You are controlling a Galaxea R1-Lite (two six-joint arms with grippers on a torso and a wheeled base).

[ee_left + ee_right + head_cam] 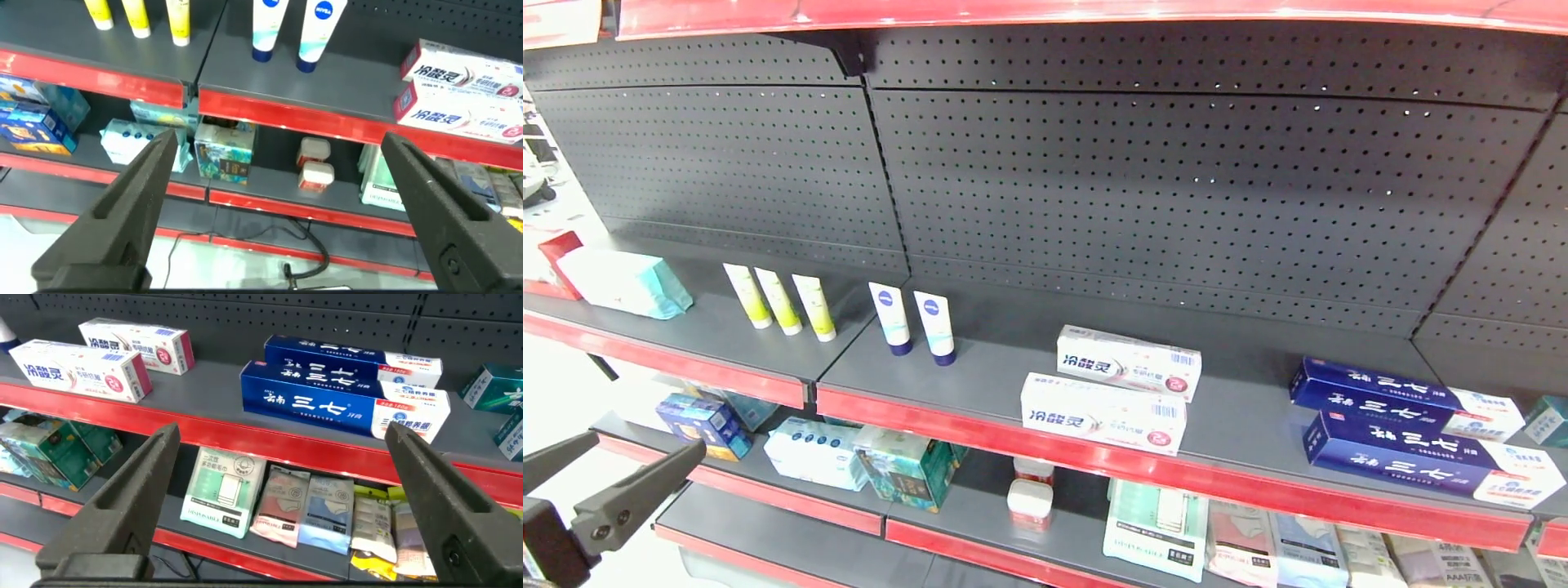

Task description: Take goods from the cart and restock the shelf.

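The shelf [996,351] spans the frame, with grey boards and red edges. The left hand [649,441] sits at lower left and the right hand [282,433] faces the shelf — both spread wide, holding nothing. Two blue boxes [1388,449] lie at right, two white boxes [1103,416] at centre, and the tubes [935,327] stand further left.

Before me the shelf [1013,335] is dark and red-edged. Two white toothpaste boxes [1104,412] lie flat on it, one behind the other.
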